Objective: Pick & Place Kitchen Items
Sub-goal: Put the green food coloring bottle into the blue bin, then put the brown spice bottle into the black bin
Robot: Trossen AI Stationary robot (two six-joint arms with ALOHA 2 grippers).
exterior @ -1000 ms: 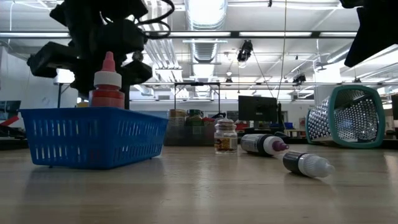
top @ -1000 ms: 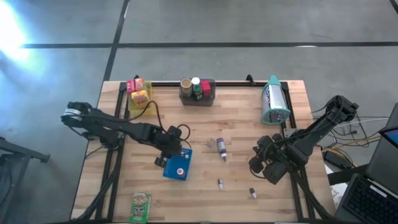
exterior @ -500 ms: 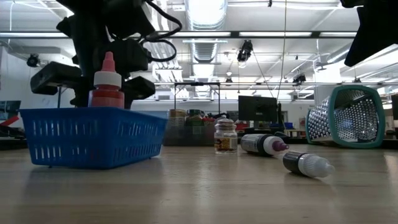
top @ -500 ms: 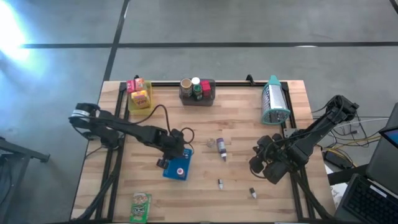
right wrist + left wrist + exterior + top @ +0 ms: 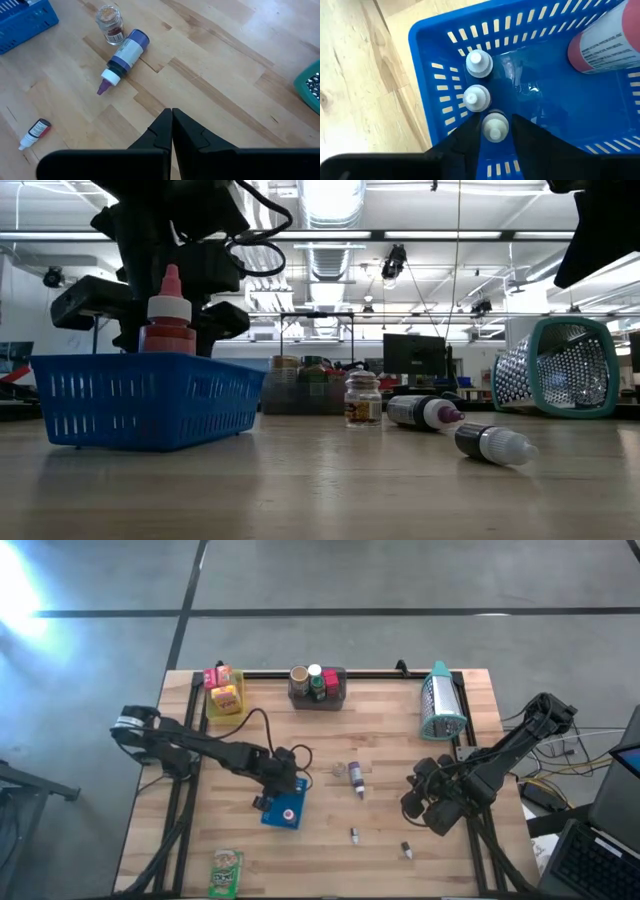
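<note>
My left gripper [image 5: 495, 121] reaches down into the blue basket [image 5: 285, 808]. Its fingers are slightly open, standing close on either side of the nearest of three small white-capped bottles [image 5: 494, 126]. These bottles stand in a row on the basket floor, beside a red bottle [image 5: 605, 40]. My right gripper [image 5: 172, 117] hovers shut over the table's right part [image 5: 420, 802], holding nothing. A small jar [image 5: 110, 22] stands mid-table. Beside it a purple-tipped bottle [image 5: 125, 55] lies on its side. Two tiny bottles [image 5: 354, 835] [image 5: 407, 851] lie nearer the front.
A teal-rimmed metal grater [image 5: 440, 710] lies on its side at the far right. A dark tray of jars [image 5: 317, 685] sits at the far edge. Yellow and pink boxes [image 5: 224, 690] are at the far left, and a green packet [image 5: 226, 870] lies at the near left.
My left gripper has sunk a little into the blue basket and is still moving slowly. The right arm has not moved.
</note>
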